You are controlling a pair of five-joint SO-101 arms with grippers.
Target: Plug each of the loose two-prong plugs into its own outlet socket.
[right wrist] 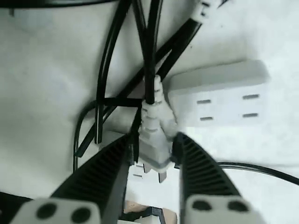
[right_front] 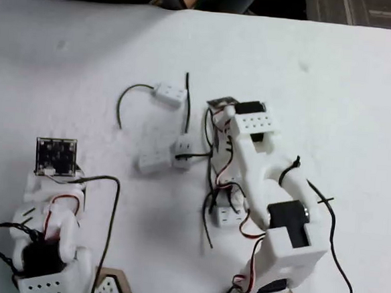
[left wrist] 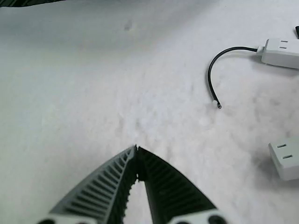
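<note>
- Between the dark ribbed fingers of the right tool (right wrist: 154, 142) sits a white two-prong plug (right wrist: 154, 126). It is pinched at its sides, and its black cord (right wrist: 148, 60) leads away among several other black wires (right wrist: 110, 51).
- Just beside the plug lies a white outlet block (right wrist: 224, 100), flat on the table, with two pairs of slots facing up. Whether plug and block touch cannot be told.
- In the high view the right arm (right_front: 273, 192) stretches from the near edge toward the middle of the table (right_front: 335, 69), above a tangle of black and red wiring.
- Toward the far side, well apart from that arm's base, a second outlet (right_front: 169, 93) lies with a curved black lead (right_front: 128, 95) trailing from it.
- A third outlet (right_front: 155, 160) lies near the middle, with a small white piece just beside its end.
- At the near left, the left tool (left wrist: 137, 151) hangs over the white table surface with its two fingers pressed together tip to tip. The second outlet and its curved lead lie well ahead of it.
</note>
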